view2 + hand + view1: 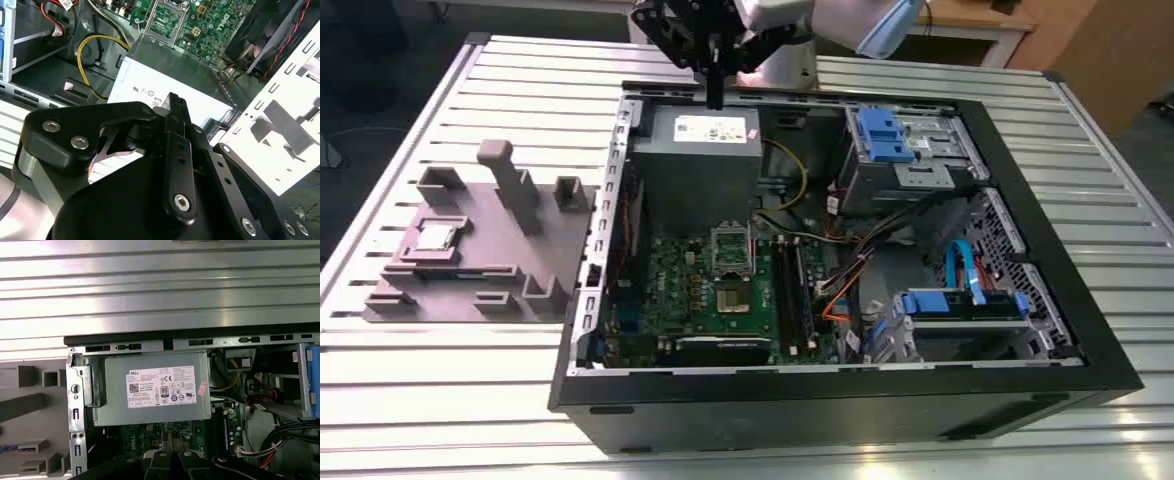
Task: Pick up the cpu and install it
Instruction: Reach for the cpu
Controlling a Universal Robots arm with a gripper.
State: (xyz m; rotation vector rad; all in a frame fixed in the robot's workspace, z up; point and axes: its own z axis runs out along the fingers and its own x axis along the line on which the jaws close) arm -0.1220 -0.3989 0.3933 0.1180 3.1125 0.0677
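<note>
The cpu point(438, 236), a small pale silver square, lies on the grey-mauve fixture block point(480, 265) at the exterior view's left, outside the case. My gripper point(715, 98) hangs far from it, above the back edge of the open computer case, just over the grey power-supply box point(704, 135). Its black fingers are shut with nothing between them. In the second wrist view the gripper point(176, 102) points at the power-supply box point(165, 82), with the dark socket frame point(166, 19) on the green motherboard beyond. On the motherboard the socket point(732, 292) sits in the left half of the case.
The black case point(854, 385) lies open on a slatted metal table point(427, 400). Inside are blue drive brackets point(887, 135), cable bundles point(854, 250) and memory slots point(790, 280). Upright posts point(507, 185) rise from the fixture block. The first wrist view shows the fixture's posts point(25, 405) beside the case wall.
</note>
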